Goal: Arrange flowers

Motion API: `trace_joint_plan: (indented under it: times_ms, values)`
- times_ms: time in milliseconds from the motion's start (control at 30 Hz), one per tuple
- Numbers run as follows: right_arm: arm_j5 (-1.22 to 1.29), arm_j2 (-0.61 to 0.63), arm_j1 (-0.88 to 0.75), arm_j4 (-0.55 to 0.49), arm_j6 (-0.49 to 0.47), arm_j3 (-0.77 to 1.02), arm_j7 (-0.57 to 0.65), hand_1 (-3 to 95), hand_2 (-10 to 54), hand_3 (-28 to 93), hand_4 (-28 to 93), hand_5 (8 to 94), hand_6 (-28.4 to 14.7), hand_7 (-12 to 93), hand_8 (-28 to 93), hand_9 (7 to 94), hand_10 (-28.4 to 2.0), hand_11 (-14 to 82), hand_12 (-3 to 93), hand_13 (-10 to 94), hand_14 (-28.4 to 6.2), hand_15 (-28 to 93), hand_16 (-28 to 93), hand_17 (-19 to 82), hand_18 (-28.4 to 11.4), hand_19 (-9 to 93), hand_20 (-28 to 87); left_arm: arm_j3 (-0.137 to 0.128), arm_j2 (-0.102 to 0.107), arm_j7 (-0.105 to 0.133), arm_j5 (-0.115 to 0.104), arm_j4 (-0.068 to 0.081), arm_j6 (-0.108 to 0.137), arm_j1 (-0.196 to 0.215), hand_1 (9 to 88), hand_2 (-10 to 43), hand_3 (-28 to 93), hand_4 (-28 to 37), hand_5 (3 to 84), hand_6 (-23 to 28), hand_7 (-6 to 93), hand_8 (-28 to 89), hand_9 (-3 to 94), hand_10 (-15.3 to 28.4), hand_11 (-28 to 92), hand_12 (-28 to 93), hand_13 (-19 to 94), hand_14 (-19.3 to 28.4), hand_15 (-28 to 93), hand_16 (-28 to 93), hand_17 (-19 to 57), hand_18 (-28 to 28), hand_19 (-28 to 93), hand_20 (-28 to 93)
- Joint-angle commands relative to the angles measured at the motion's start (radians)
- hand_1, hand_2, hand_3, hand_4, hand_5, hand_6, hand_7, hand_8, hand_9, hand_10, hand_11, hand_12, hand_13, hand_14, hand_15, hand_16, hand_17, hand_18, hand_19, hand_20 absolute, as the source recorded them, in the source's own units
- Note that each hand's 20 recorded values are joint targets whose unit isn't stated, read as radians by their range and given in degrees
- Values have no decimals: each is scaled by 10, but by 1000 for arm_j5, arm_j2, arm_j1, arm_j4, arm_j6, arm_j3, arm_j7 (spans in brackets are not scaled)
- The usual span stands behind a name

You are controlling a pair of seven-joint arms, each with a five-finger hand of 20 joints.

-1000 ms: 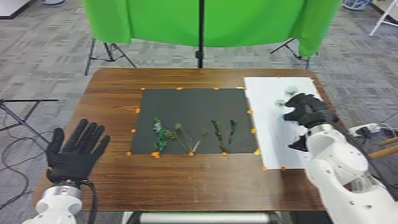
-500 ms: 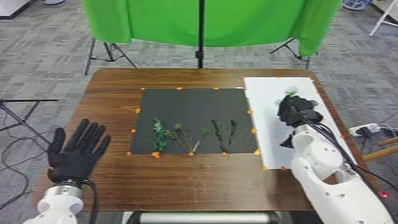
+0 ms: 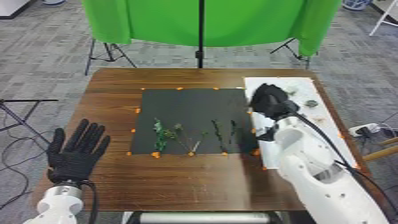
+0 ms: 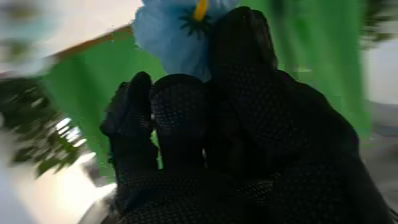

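Flower (image 4: 178, 45), a blue one, is held at the fingertips of our right hand (image 3: 274, 102), above where the black mat (image 3: 182, 107) and the white paper (image 3: 305, 84) meet. We see green stems (image 3: 160, 136) lying on the mat's near part, and our left hand (image 3: 73, 162) is spread wide at the table's (image 3: 195, 185) left side.

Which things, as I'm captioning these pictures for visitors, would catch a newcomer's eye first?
Probably the bright green cloth hanging beyond the table's far edge, then the blue flower with its yellow centre, held at the fingertips of the right hand. Next might come the black-gloved left hand, spread open at the table's left, beside the dark mat with its green stems.
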Motion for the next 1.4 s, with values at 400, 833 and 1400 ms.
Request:
trace_joint_plan:
  times_ms: [400, 833, 1400]
  values:
    - [-90, -410, 365, 249, -131, -499, -296, 701, -95, 601, -283, 758, 21, 269, 4, 834, -83, 118, 449, 641, -87, 696, 477, 322, -194, 805, 518, 29, 66, 60, -23, -3, 13, -7, 261, 101, 689, -283, 443, 84, 111, -97, 391, 142, 171, 99, 317, 128, 206, -21, -59, 134, 336, 129]
    - [-210, -488, 320, 401, -122, -489, -248, 698, -95, 600, -283, 735, 25, 294, -18, 822, -82, 108, 423, 632, -82, 676, 477, 318, -188, 795, 508, 46, 86, 44, -18, 7, 5, -43, 261, 102, 689, -283, 443, 84, 111, -98, 391, 142, 170, 98, 317, 128, 207, -21, -59, 133, 336, 129]
    - [-245, -488, 292, 422, -160, -452, -214, 659, -95, 608, -283, 687, 28, 235, -50, 730, -83, 102, 263, 643, -70, 577, 468, 311, -186, 776, 459, 44, 77, 31, -24, 10, 15, -46, 265, 106, 689, -283, 445, 83, 112, -98, 392, 141, 171, 98, 317, 128, 209, -22, -59, 134, 337, 129]
